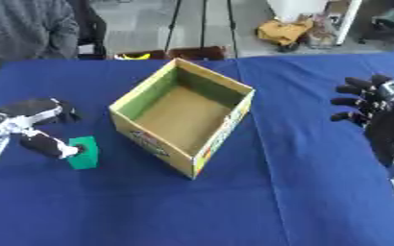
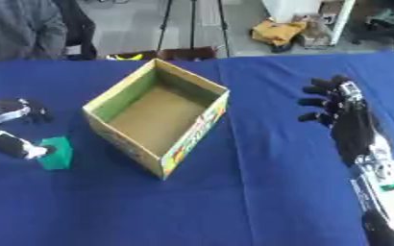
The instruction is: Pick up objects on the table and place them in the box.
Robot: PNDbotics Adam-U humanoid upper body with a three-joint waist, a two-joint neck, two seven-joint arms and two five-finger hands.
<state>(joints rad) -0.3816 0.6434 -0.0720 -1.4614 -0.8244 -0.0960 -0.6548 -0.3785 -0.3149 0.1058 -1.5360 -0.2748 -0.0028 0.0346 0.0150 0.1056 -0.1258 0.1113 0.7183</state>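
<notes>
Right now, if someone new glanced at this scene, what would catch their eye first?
Probably the open cardboard box, set askew in the middle of the blue table and with nothing showing inside it. Next, the small green block to the box's left, where the left hand has a fingertip against it. The right hand hangs at the right side, fingers loosely spread and holding nothing.

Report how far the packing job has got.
Nothing is packed: the box shows only its bare floor. In hand: the left hand is at the green block on the blue table, touching it, not lifted. Left: lift and drop it in. The right hand hangs open.
</notes>
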